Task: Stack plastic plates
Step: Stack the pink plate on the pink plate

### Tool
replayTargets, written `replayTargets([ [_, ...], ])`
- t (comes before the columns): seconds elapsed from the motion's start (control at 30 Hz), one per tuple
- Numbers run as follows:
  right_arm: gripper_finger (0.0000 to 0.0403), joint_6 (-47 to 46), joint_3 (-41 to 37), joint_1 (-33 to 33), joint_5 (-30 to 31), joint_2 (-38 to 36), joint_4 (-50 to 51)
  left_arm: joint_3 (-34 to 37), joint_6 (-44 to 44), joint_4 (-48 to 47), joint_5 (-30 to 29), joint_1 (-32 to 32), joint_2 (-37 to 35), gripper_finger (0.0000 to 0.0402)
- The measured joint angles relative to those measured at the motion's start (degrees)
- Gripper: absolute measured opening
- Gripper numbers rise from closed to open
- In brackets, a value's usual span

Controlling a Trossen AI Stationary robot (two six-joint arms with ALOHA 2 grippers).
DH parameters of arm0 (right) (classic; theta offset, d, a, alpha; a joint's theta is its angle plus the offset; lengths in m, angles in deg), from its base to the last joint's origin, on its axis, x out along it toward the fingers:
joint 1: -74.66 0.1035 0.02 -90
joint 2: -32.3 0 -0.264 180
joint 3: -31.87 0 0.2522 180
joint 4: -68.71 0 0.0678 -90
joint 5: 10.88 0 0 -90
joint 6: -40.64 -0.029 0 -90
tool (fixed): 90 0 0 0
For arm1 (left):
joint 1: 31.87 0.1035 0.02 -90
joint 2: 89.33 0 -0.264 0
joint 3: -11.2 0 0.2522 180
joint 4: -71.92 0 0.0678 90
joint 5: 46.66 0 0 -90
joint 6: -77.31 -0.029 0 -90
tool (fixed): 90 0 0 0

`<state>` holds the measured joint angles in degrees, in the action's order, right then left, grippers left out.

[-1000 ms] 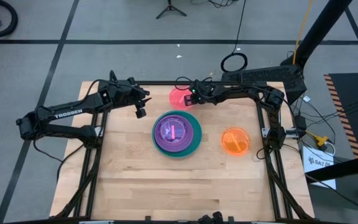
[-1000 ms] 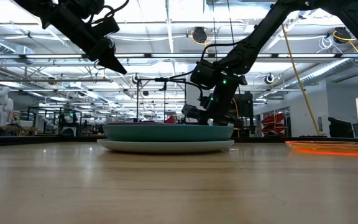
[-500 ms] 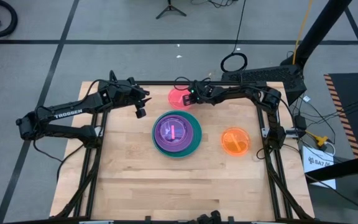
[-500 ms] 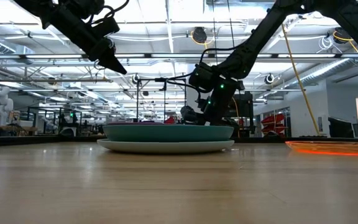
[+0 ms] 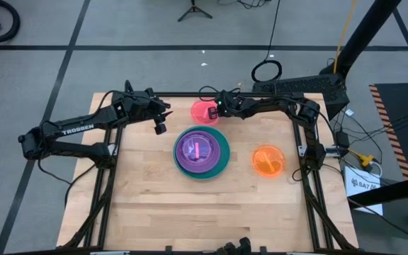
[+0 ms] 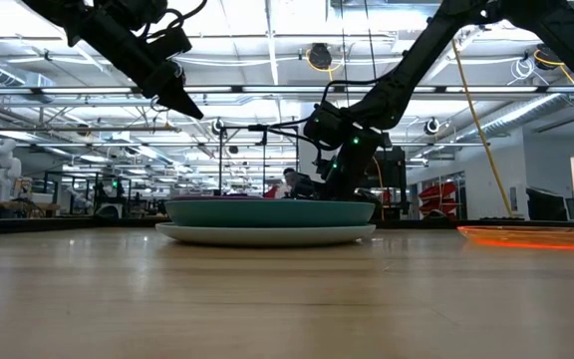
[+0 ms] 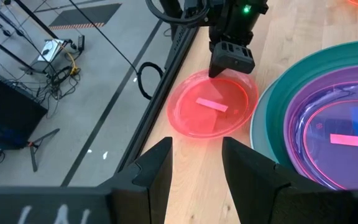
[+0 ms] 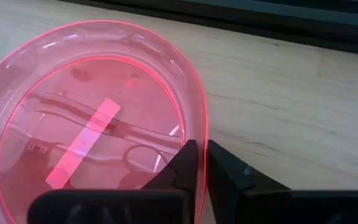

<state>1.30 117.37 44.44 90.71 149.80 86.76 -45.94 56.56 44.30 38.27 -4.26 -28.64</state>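
The stack (image 5: 202, 151) sat mid-table, with bare wood open in front of it. Behind it the pink plate (image 5: 204, 111) and right gripper (image 5: 215, 112) blocked the way; the orange plate (image 5: 268, 161) lay to its right.

Left dark six-joint arm (image 5: 83, 127): matte black links, white "TROSSEN" lettering, centre left of high view | Right dark six-joint arm (image 5: 282, 106): black links, looped black cables, small green indicator light near wrist, upper centre | Left two-finger gripper (image 7: 197, 171): two dark, flat-faced angular fingers, bottom of left wrist view
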Motion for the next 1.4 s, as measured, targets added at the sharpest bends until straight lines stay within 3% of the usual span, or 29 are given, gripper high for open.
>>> replayTargets([
  [1.4,0.0005,1.5,-0.1,-0.2,0.0,0.1,-5.8,0.0,0.0,0.0,0.0,0.0,0.0,0.0147],
])
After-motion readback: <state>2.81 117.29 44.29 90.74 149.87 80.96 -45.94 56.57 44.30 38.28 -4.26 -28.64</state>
